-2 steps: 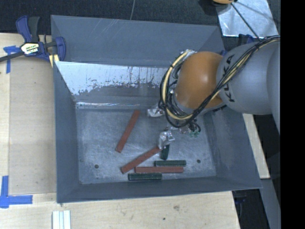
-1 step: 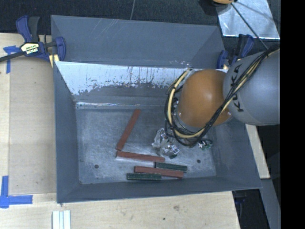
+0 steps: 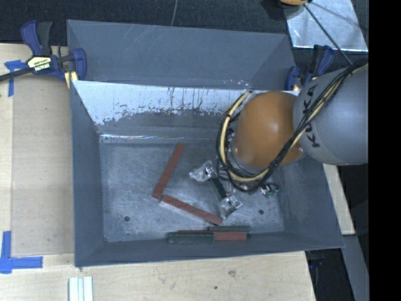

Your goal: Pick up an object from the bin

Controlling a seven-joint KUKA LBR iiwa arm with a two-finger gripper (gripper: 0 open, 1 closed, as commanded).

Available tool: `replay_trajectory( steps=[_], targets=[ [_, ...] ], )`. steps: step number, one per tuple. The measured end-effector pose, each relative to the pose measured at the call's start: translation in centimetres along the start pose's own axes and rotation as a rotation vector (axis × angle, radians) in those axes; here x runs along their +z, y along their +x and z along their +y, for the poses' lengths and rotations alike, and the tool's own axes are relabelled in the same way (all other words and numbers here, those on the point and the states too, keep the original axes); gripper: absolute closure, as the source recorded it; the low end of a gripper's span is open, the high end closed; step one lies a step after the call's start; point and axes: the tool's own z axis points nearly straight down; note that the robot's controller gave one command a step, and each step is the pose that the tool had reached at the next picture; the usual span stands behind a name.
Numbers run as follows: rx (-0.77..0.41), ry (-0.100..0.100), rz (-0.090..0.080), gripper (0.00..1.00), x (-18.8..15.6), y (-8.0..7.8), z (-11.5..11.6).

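My gripper is low over the bin floor, right of centre, under the arm's orange cover. Its two metal fingertips stand apart, so it is open, and I see nothing held between them. The nearer fingertip hangs just above the right end of a flat reddish-brown stick, which lies slanted on the floor. A second reddish-brown stick lies to the left of the gripper. It runs up and to the right from the first stick's left end, and the two form a V.
A long bar, dark at its left part and reddish at its right, lies along the foot of the bin's front wall. The arm and its cables cover the right side of the bin floor.
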Motion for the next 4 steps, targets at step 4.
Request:
replay_trajectory(
  steps=[4],
  targets=[
    [0.063, -0.002, 0.006, 0.00, -4.0, -6.5, 4.2]
  ],
)
